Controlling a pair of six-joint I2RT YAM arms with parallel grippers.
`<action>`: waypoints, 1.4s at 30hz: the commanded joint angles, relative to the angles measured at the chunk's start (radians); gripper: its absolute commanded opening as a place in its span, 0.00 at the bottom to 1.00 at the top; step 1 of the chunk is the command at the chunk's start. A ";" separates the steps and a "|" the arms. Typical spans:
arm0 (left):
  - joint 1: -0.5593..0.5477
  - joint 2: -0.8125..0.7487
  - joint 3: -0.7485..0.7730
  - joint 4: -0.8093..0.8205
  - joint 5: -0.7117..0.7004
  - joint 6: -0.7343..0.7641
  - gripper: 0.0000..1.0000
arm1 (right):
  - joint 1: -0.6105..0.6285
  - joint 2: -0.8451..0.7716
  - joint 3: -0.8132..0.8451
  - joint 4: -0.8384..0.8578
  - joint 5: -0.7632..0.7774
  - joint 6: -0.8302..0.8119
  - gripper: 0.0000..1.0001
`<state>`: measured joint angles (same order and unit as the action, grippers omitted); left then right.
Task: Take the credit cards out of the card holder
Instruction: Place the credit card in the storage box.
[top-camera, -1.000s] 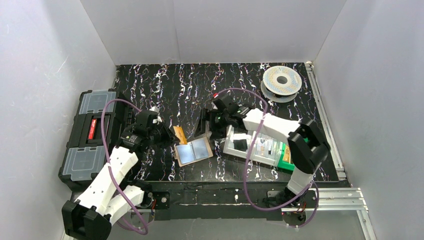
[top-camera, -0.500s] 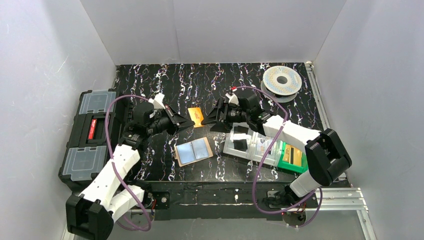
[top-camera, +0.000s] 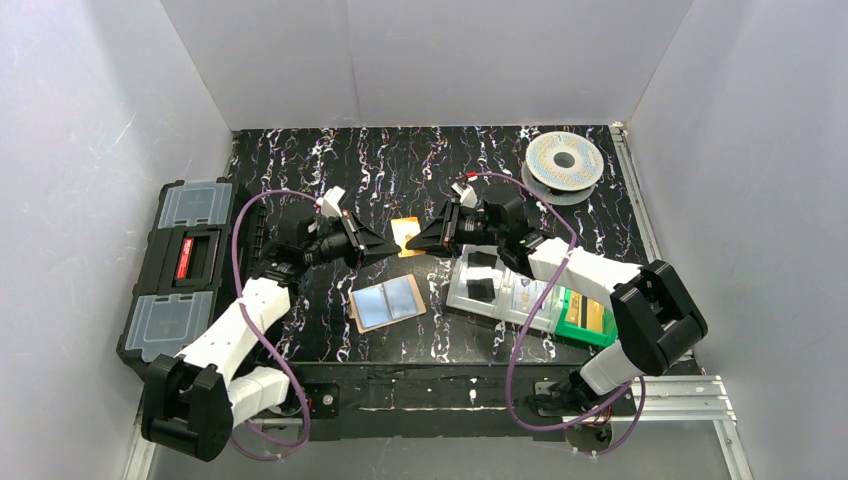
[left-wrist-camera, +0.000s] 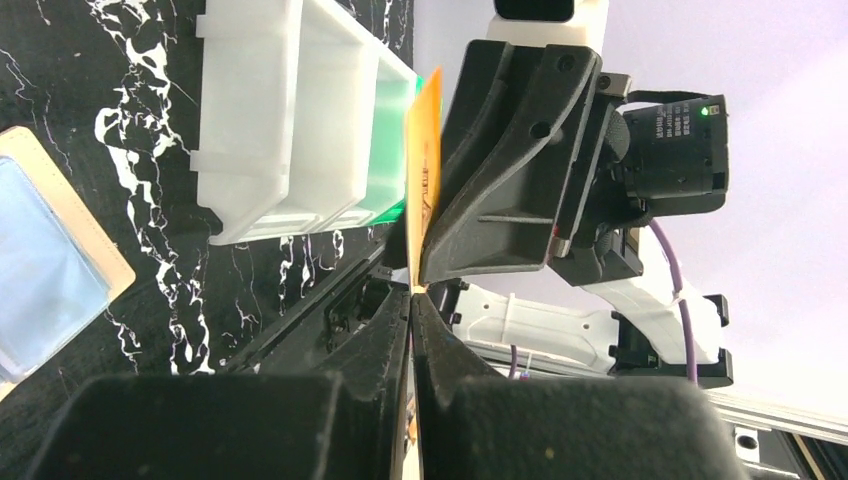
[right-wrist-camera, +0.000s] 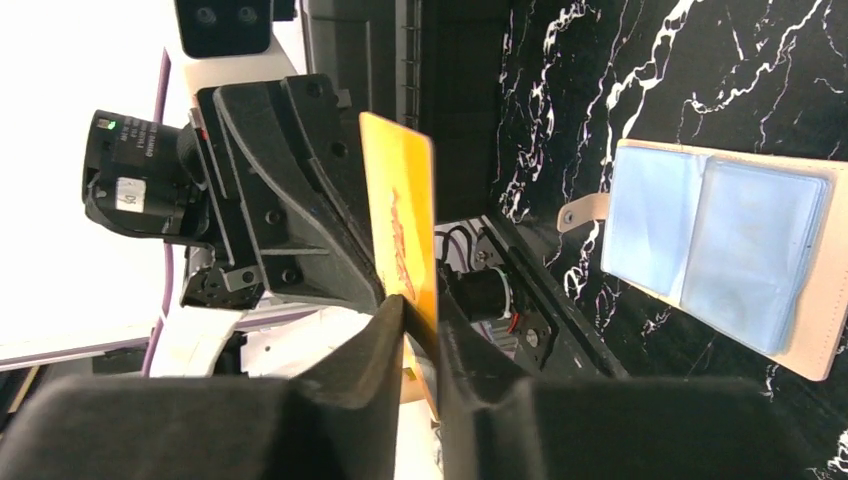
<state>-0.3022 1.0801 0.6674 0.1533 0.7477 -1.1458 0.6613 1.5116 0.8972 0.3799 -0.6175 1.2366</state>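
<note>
Pale-blue, glossy plastic sleeves (right-wrist-camera: 765, 250) lie flat in the open card holder (right-wrist-camera: 812, 362), which rests on the dark marbled table (top-camera: 480, 170) between the arms, with neither gripper on it. Off the table, an orange card (right-wrist-camera: 400, 220) stands on edge: the left gripper (left-wrist-camera: 412, 300) is clamped on one end, and the right gripper (right-wrist-camera: 420, 320) appears to pinch the other. The card looks light, stiff and slick, already out of its sleeve, so a pinch on an exposed edge seems best
</note>
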 joint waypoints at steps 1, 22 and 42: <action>0.005 0.013 0.008 0.016 0.072 0.021 0.00 | -0.005 -0.030 -0.006 0.064 -0.009 0.014 0.11; -0.026 0.080 0.194 -0.584 -0.178 0.407 0.98 | -0.033 -0.425 -0.061 -0.777 0.529 -0.281 0.01; -0.112 0.262 0.368 -0.679 -0.174 0.508 0.98 | -0.443 -0.581 0.050 -1.555 1.123 -0.383 0.01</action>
<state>-0.3985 1.3219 0.9862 -0.4799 0.5667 -0.6796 0.2953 0.8623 0.8769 -1.0720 0.3425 0.9297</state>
